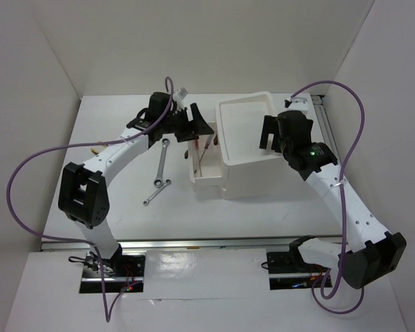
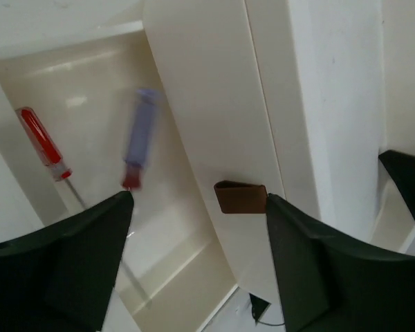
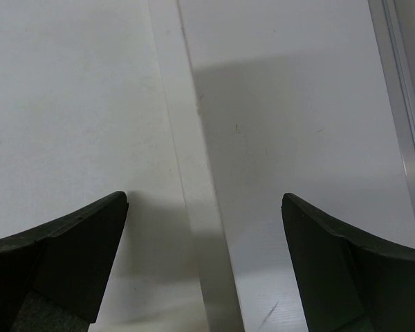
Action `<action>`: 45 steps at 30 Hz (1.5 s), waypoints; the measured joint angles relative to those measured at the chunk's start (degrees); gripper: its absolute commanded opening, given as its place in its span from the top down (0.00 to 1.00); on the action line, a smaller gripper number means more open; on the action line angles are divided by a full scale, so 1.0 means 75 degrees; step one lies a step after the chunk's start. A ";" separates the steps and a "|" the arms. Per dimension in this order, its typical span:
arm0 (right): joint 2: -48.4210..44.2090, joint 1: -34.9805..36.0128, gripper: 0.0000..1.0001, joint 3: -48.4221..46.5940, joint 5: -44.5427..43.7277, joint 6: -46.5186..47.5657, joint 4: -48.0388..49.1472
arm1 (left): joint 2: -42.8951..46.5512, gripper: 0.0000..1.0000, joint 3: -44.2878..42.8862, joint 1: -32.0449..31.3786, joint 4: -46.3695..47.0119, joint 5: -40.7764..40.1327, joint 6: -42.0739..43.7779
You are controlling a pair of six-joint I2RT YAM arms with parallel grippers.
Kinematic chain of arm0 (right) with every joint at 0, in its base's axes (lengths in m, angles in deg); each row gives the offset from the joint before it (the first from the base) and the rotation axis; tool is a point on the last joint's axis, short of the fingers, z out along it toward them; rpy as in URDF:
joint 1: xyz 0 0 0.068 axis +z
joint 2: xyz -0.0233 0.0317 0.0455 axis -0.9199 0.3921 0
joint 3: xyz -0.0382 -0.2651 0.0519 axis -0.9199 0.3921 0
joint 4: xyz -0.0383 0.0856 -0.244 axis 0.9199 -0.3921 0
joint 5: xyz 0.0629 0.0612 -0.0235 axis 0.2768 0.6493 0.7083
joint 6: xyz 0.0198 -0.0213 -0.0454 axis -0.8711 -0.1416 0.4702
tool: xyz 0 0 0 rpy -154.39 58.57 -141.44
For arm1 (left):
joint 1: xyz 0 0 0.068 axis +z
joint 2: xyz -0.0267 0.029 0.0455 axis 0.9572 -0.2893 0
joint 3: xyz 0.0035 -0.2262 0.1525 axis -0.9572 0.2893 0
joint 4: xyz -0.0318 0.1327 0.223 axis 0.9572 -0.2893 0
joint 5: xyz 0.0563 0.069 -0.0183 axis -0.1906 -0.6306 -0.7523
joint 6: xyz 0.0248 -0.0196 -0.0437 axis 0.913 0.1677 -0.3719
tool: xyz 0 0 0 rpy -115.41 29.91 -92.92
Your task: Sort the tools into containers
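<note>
Left fingers [image 2: 69,256] and right fingers [image 3: 55,263] stand open, with a red-handled screwdriver [image 2: 41,142] and a blue-handled screwdriver [image 2: 138,138] in the white plastic drawer [image 2: 200,104] and two silver wrenches [image 1: 163,160] unsorted on the surface [image 1: 249,214].

White tabletop [image 1: 263,218], plain white back wall [image 1: 214,41], white side panels [image 1: 21,104], metal rail [image 1: 194,243] along near edge, even light

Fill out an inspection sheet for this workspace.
Surface: white table.
Job's things: long wrench and short wrench lie on the table; red-handled screwdriver in the pulled-out drawer of the white box unit, with a blurred blue-handled screwdriver beside it.
Clutter: tan object beneath the left arm, unidentified.
Grippers: left tool open over the drawer; right tool open, empty.
Cables: purple cables loop off both arms.
Surroundings: white walls.
</note>
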State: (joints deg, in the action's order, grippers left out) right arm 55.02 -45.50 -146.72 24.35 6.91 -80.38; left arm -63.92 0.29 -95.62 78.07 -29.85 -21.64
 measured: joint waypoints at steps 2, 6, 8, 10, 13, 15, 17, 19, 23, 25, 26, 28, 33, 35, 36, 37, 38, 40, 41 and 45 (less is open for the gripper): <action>0.0023 0.0000 0.00 0.0000 -0.0032 -0.0003 0.0003 | -0.0023 0.05 0.0003 -0.0067 -0.0032 -0.0015 -0.0087; 0.0038 0.0000 0.00 0.0000 -0.0108 -0.0009 0.0015 | 0.0402 0.11 0.0216 0.0003 0.0038 -0.0361 -0.0090; 0.0041 0.0000 0.00 0.0000 -0.0117 -0.0012 0.0020 | 0.1107 0.13 0.0595 0.0117 -0.0251 -0.1224 -0.0114; 0.0041 0.0000 0.00 0.0000 -0.0125 -0.0023 0.0020 | 0.1903 0.13 0.0892 0.0189 -0.0784 -0.2337 -0.0268; 0.0041 0.0000 0.00 0.0003 -0.0128 -0.0023 0.0023 | 0.2818 0.14 0.1166 0.0271 -0.1303 -0.3835 -0.0516; 0.0038 0.0000 0.00 0.0003 -0.0128 -0.0026 0.0026 | 0.2949 0.14 0.1370 0.0274 -0.1486 -0.4430 -0.0597; 0.0038 0.0000 0.00 0.0003 -0.0119 -0.0023 0.0026 | 0.2675 0.15 0.1577 0.0271 -0.1518 -0.4750 -0.0641; 0.0038 0.0000 0.00 0.0003 -0.0114 -0.0023 0.0026 | 0.2092 0.23 0.1810 0.0274 -0.1460 -0.4846 -0.0656; 0.0038 0.0000 0.00 0.0003 -0.0114 -0.0026 0.0026 | 0.0755 0.49 0.1906 0.0184 -0.1553 -0.4771 -0.0635; 0.0038 0.0015 0.00 0.0003 -0.0114 -0.0026 0.0026 | 0.0274 0.58 0.1696 0.0015 -0.1582 -0.4651 -0.0574; 0.0041 0.0026 0.00 0.0003 -0.0111 -0.0026 0.0026 | 0.0119 0.60 0.1550 -0.0096 -0.1588 -0.4555 -0.0527; 0.0041 0.0047 0.00 0.0003 -0.0111 -0.0026 0.0026 | -0.0119 0.61 0.1113 -0.0385 -0.1565 -0.4351 -0.0460; 0.0041 0.0064 0.00 0.0003 -0.0117 -0.0026 0.0023 | -0.0498 0.59 0.0152 -0.0883 -0.1396 -0.3926 -0.0370; 0.0041 0.0064 0.00 0.0003 -0.0119 -0.0026 0.0023 | -0.0624 0.58 0.0003 -0.1035 -0.1157 -0.3625 -0.0434; 0.0041 0.0064 0.00 0.0003 -0.0119 -0.0026 0.0023 | -0.0685 0.58 -0.0058 -0.1105 -0.1061 -0.3494 -0.0455; 0.0041 0.0067 0.00 0.0003 -0.0119 -0.0026 0.0023 | -0.0769 0.58 -0.0111 -0.1180 -0.0953 -0.3343 -0.0487; 0.0041 0.0067 0.00 0.0003 -0.0119 -0.0026 0.0023 | -0.0836 0.56 -0.0146 -0.1253 -0.0868 -0.3214 -0.0498; 0.0041 0.0070 0.00 0.0003 -0.0119 -0.0026 0.0023 | -0.1023 0.56 -0.0283 -0.1413 -0.0755 -0.3095 -0.0571; 0.0041 0.0070 0.00 0.0003 -0.0117 -0.0026 0.0023 | -0.1107 0.56 -0.0332 -0.1480 -0.0723 -0.3089 -0.0612; 0.0041 0.0070 0.00 0.0003 -0.0114 -0.0026 0.0023 | -0.1166 0.54 -0.0350 -0.1515 -0.0784 -0.3177 -0.0691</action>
State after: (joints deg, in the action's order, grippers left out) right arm 55.33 -44.98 -146.70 23.50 6.71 -80.20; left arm -72.66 -2.33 -106.99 72.19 -53.68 -26.82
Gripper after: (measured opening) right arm 0.994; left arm 0.441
